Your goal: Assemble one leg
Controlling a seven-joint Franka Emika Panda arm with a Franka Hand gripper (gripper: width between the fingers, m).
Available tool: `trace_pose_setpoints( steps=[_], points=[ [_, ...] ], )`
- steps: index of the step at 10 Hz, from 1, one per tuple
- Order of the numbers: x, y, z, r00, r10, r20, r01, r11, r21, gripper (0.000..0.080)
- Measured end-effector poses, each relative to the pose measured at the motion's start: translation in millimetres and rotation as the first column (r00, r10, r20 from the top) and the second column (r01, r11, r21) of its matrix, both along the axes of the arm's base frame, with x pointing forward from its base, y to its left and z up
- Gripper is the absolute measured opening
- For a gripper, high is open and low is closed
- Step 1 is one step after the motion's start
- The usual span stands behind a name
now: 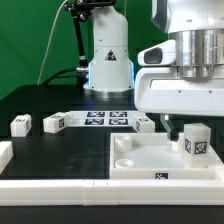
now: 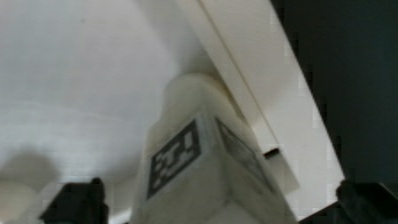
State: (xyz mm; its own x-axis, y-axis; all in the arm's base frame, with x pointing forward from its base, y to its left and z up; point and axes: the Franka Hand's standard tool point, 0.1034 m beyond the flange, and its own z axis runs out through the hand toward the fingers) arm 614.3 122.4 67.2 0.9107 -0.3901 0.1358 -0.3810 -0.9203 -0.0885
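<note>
A white leg (image 1: 196, 140) with a marker tag stands upright on the right part of the white square top (image 1: 140, 165). My gripper (image 1: 190, 127) hangs over it with one dark finger (image 1: 165, 127) on the side toward the exterior view's left. In the wrist view the leg (image 2: 187, 150) stands between my two fingertips (image 2: 75, 202), which are spread wide with a gap to the leg, over the top's white surface (image 2: 89, 80). The gripper (image 2: 219, 205) is open and not clamped on the leg.
Three more legs lie on the black table: two (image 1: 21, 124) (image 1: 53, 122) at the exterior view's left, one (image 1: 146, 124) behind the top. The marker board (image 1: 100, 118) lies between them. A white block (image 1: 5, 155) sits at the left edge and a white rail (image 1: 60, 190) along the front.
</note>
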Motion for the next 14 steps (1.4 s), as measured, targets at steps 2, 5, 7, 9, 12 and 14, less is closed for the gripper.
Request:
trace_pose_setpoints(
  steps=[2, 5, 7, 9, 12, 14],
  points=[
    [-0.8, 4.4, -0.4, 0.985, 0.172, 0.003, -0.172, 0.985, -0.032, 0.0649],
    [0.1, -0.7, -0.5, 0.929, 0.371, -0.004, -0.37, 0.926, -0.074, 0.0649],
    [0.5, -2.8, -0.6, 0.902, 0.431, -0.01, -0.43, 0.898, -0.09, 0.0649],
    [0.6, -3.1, -0.6, 0.903, 0.43, -0.01, -0.429, 0.899, -0.09, 0.064],
    [0.6, -3.0, -0.6, 0.919, 0.395, -0.007, -0.394, 0.915, -0.083, 0.029],
    [0.6, -3.0, -0.5, 0.957, 0.29, -0.001, -0.289, 0.955, -0.063, 0.029]
  ],
)
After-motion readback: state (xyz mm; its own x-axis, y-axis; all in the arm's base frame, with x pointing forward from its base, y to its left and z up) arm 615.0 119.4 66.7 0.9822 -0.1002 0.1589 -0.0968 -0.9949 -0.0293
